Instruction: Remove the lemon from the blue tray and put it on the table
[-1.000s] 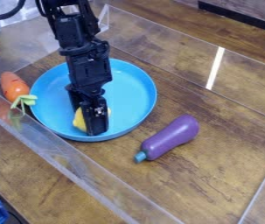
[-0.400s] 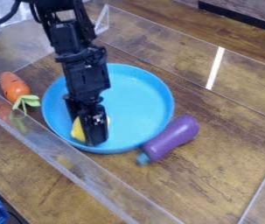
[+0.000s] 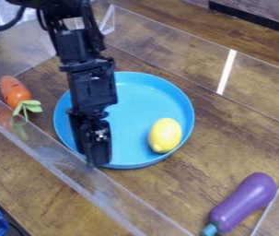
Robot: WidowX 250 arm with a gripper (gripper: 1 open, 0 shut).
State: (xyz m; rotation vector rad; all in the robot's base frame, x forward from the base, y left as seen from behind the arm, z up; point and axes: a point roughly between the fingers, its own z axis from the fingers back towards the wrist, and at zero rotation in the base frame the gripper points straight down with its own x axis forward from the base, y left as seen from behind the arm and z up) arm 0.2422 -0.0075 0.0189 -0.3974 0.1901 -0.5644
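Note:
The lemon (image 3: 165, 135) lies loose on the right side of the blue tray (image 3: 135, 96), near its front rim. My gripper (image 3: 96, 151) points steeply down over the tray's left front part, its dark fingers standing open just above the tray floor. Nothing is between them. The lemon sits a short way to the right of the fingers, apart from them. The table (image 3: 234, 129) of brown planks surrounds the tray.
A purple eggplant (image 3: 242, 203) lies on the table at the lower right. An orange carrot with a green top (image 3: 15, 90) rests at the left, beside the tray. Clear walls frame the work area on the left and at the front.
The lemon, earlier at the gripper's fingers, now lies free to the right of them. The tray has slid right and toward the front. The eggplant has moved to the lower right.

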